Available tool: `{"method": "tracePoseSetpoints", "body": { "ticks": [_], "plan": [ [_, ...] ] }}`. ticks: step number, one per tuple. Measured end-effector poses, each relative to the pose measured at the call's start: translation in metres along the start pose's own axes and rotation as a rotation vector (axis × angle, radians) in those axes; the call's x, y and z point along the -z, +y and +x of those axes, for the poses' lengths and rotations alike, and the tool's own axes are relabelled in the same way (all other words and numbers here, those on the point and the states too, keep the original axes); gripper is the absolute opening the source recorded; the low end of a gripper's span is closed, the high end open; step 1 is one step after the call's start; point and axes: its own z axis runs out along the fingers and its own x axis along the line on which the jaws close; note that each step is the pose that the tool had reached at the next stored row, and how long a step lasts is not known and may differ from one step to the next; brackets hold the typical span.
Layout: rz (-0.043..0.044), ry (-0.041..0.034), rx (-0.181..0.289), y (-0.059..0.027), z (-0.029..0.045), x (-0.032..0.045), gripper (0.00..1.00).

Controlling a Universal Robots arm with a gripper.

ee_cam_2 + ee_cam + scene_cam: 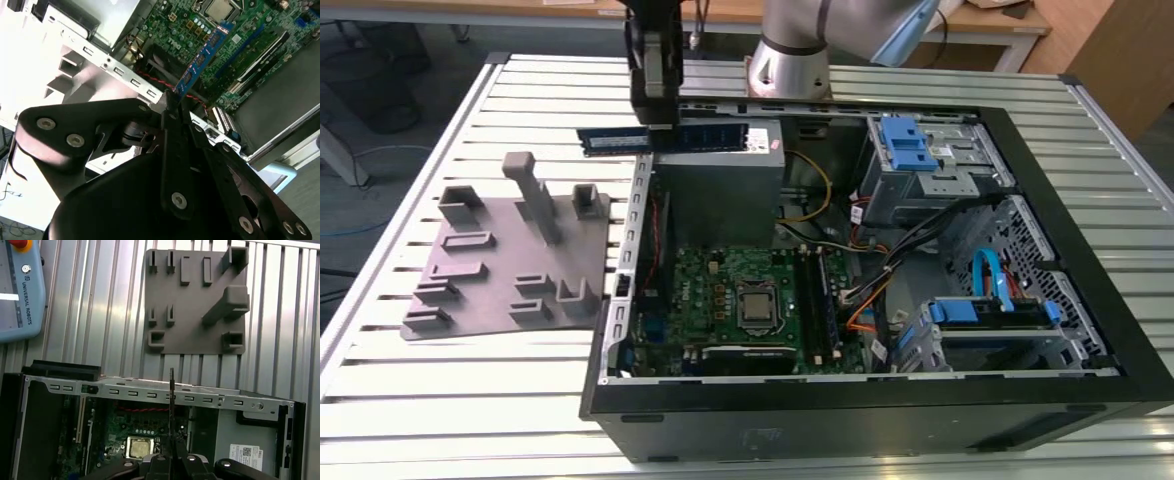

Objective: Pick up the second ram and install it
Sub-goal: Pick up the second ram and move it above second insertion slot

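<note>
**Item:** second ram [204,55], a long, narrow blue-green board with a row of black chips. It appears edge-on as a thin dark line in the first wrist view [171,400].

**Location:** pinched between the fingers of the gripper [174,102], in the air over the computer case [854,410] wall beside the power supply [720,175].

**Surroundings:**
- The motherboard [720,290] lies below, inside the case.
- Cables [907,240] and a blue drive bay [907,145] sit toward the exterior view's right.
- The grey fixture [507,260] stands outside on the slatted table [454,400].

**Clearance:** the case is open on its upper side, and the board touches nothing but the fingers.

Second ram [614,141] over the case [854,412] wall; fixture [494,270] beside it, at the exterior view's left
</note>
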Motion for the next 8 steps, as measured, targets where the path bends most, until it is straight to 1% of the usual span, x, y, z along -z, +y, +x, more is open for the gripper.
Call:
{"method": "tracePoseSetpoints", "body": {
  "ticks": [8],
  "plan": [
    [-0.001, 0.0, 0.0, -0.0182, 0.0015, 0.0009, 0.14]
  ]
}}
